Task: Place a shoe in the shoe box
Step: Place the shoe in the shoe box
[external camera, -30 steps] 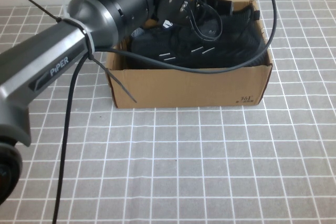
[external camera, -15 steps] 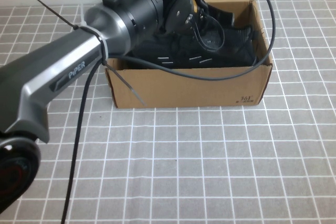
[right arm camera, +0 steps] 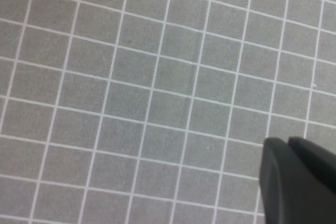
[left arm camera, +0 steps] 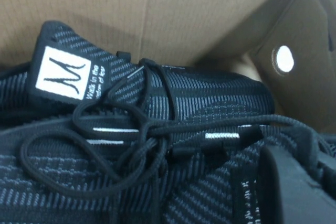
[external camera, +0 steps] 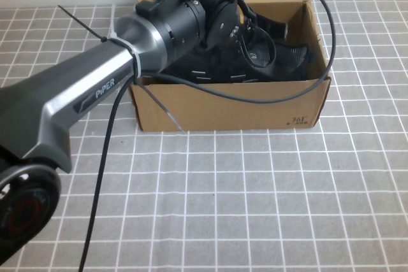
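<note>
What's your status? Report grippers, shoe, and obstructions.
Left gripper shut on shoe, low inside shoe box. Right gripper shut, empty, above the gridded table. Second black shoe already in box.

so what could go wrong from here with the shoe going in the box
1. The left gripper, shut, sits close over the shoe among loose laces; lifting out could snag a loop and drag the shoe up.
2. The arm's cable drapes across the shoe box front edge and might catch it.
3. The right gripper, shut, hangs over bare table, so it cannot steady the box.
</note>
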Controlling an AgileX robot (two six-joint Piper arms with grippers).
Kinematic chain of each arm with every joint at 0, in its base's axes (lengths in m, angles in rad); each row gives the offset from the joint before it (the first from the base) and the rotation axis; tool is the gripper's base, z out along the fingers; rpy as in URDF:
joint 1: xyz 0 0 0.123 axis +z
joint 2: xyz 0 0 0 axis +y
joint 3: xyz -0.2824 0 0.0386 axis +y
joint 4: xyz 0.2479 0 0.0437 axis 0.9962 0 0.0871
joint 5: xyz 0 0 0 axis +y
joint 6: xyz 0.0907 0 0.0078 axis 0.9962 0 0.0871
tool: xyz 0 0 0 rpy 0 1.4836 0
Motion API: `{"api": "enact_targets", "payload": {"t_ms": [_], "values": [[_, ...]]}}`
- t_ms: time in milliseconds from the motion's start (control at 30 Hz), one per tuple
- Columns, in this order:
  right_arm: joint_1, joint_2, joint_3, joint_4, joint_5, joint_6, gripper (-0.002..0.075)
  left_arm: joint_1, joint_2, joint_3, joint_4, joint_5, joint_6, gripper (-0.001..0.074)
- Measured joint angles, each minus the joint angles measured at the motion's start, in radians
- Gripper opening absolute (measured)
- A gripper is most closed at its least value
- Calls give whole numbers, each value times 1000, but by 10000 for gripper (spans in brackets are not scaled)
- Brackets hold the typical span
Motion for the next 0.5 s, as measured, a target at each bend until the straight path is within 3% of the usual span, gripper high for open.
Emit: {"api": "enact_targets", "payload": {"t_ms": [300,500], "values": [[0,0,0,12,-2,-21,-16,-2,-15,0,68,33,9,38],[0,0,0,16,-8,-23,-16,-3,-21,0,71,61,12,107]]}}
